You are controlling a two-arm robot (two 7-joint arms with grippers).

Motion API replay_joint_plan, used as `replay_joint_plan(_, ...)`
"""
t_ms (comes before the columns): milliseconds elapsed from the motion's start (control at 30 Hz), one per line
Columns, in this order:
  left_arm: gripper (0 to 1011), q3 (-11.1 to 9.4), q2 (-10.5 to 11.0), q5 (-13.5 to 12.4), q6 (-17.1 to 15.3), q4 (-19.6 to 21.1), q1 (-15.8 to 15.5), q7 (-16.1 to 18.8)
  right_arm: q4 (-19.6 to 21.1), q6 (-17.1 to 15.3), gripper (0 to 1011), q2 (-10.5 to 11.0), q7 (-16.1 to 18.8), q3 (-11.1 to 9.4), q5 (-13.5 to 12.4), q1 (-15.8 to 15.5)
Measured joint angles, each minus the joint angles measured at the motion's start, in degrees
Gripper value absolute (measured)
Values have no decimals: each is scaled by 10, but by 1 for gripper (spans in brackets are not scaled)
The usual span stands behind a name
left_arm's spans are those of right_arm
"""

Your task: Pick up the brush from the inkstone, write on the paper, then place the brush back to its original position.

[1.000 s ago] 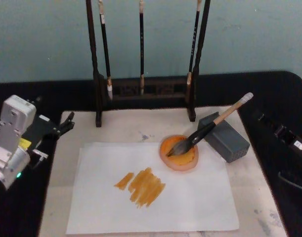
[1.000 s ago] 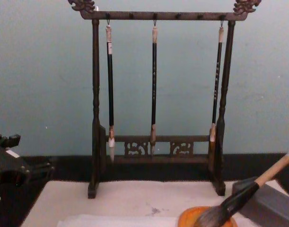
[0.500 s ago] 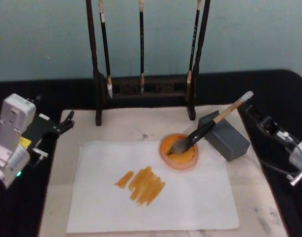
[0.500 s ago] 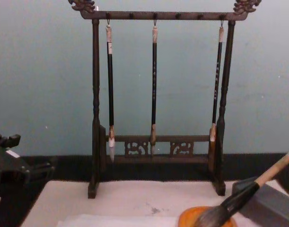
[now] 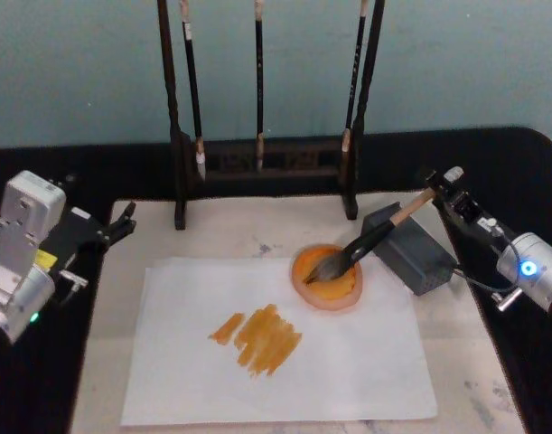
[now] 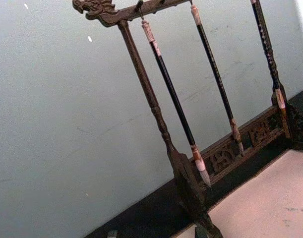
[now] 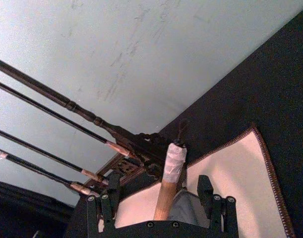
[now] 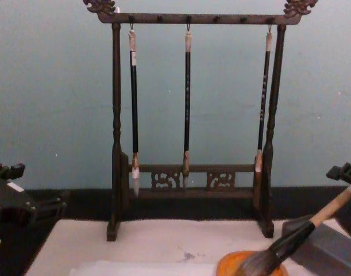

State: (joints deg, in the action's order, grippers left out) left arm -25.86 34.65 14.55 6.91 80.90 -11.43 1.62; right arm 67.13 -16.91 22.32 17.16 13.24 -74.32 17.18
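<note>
Pale wooden brush point(image 5: 370, 240) rests with bristles in the orange inkstone point(image 5: 337, 293); right gripper point(image 5: 443, 184) has just reached its white-wrapped top, fingers apart on both sides, so closing should come next; left gripper point(image 5: 120, 223) is parked at the left

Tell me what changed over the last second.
The right gripper came in from the right edge to the white-wrapped top of the brush, open astride the handle, not gripping yet. The brush, paper and left gripper, parked by the mat, stayed put.
</note>
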Motion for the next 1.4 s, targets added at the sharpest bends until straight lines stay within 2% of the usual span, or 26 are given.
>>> replay_joint_plan(467, 1010, 0, 0, 0, 0, 0, 0, 0, -44, 22, 1000, -9, 3, 25, -5, 33)
replay_joint_plan(833, 1010, 0, 0, 0, 0, 0, 0, 0, -43, 21, 995, -9, 3, 23, -4, 32)
replay_joint_plan(1000, 1010, 0, 0, 0, 0, 0, 0, 0, -42, 20, 903, -9, 3, 22, -4, 31)
replay_joint_plan(1067, 1009, 0, 0, 0, 0, 0, 0, 0, -42, 20, 817, -9, 3, 22, -4, 31)
replay_joint_plan(1200, 1010, 0, 0, 0, 0, 0, 0, 0, -41, 20, 729, -8, 3, 22, -4, 31)
replay_joint_plan(1300, 1010, 0, 0, 0, 0, 0, 0, 0, -41, 20, 604, -8, 3, 22, -4, 30)
replay_joint_plan(1400, 1010, 0, 0, 0, 0, 0, 0, 0, -41, 19, 530, -8, 3, 21, -4, 30)
